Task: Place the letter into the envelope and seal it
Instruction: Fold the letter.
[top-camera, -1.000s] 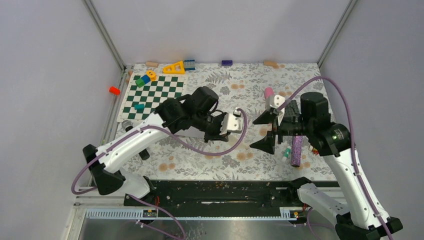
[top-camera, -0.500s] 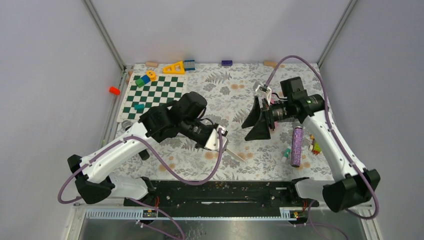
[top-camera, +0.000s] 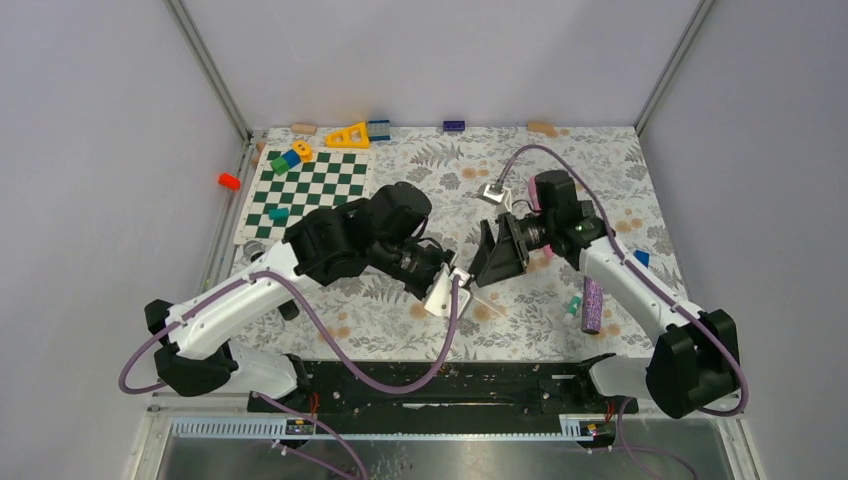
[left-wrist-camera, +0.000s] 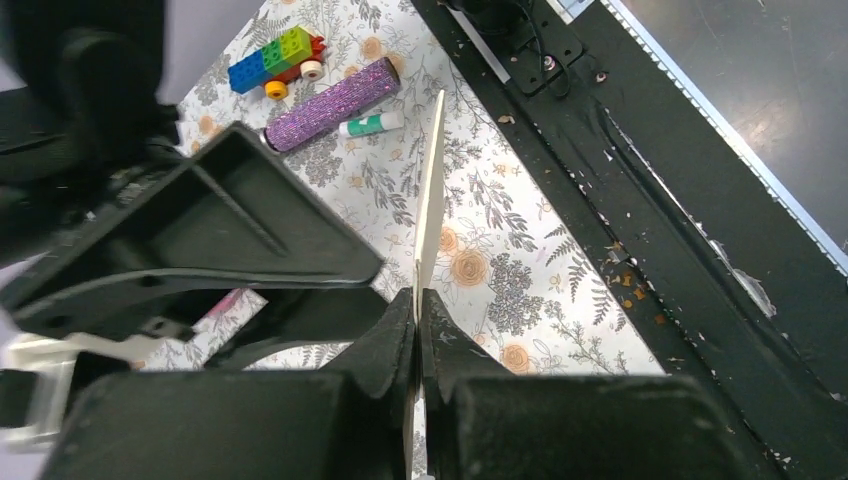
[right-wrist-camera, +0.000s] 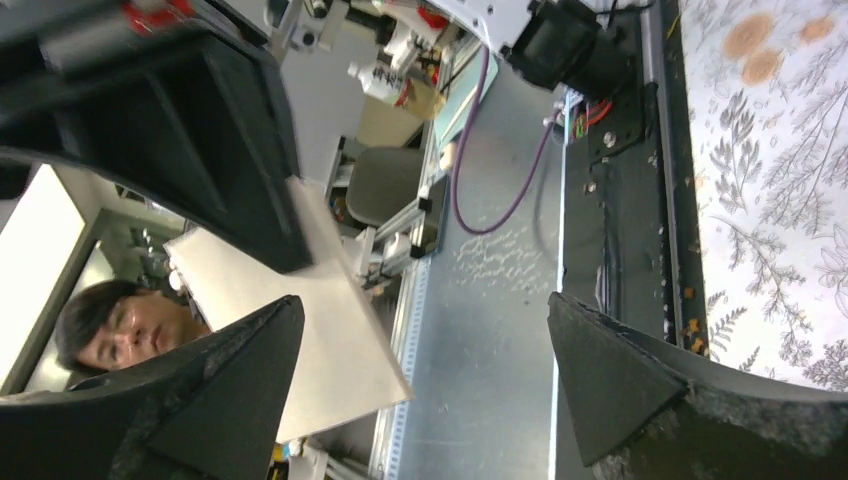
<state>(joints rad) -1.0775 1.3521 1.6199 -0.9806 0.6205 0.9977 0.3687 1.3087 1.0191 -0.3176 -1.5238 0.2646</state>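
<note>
1. Paper (left-wrist-camera: 430, 200): I am holding it up off the mat (top-camera: 450, 170), mid-table near the front edge, between my two arms. It could be the envelope or the letter; I am not telling which from these views.
2. My left claw (left-wrist-camera: 415, 300) is clamping it at one end, jaws closed tight on the thin edge.
3. Long axis: the paper is running straight out from the left fingertips. It is showing edge-on in the left wrist view and pointing toward the glitter tube (left-wrist-camera: 330, 105).
4. My right claw (right-wrist-camera: 425, 305) is standing wide open with nothing in it, facing the paper from the right side. It is the nearer free claw.
5. In the right wrist view the paper (right-wrist-camera: 300, 340) is lying flat-face toward me, off to the left finger's side, with its free corner reaching into the gap.
6. Judging the next grab: I am needing to centre the free end between the right fingers.
7. Hard to tell:
   - whether the right finger is touching the paper
   - any flap or opening
   - the second paper, which I am not seeing anywhere; my left arm is covering part of the mat
</note>
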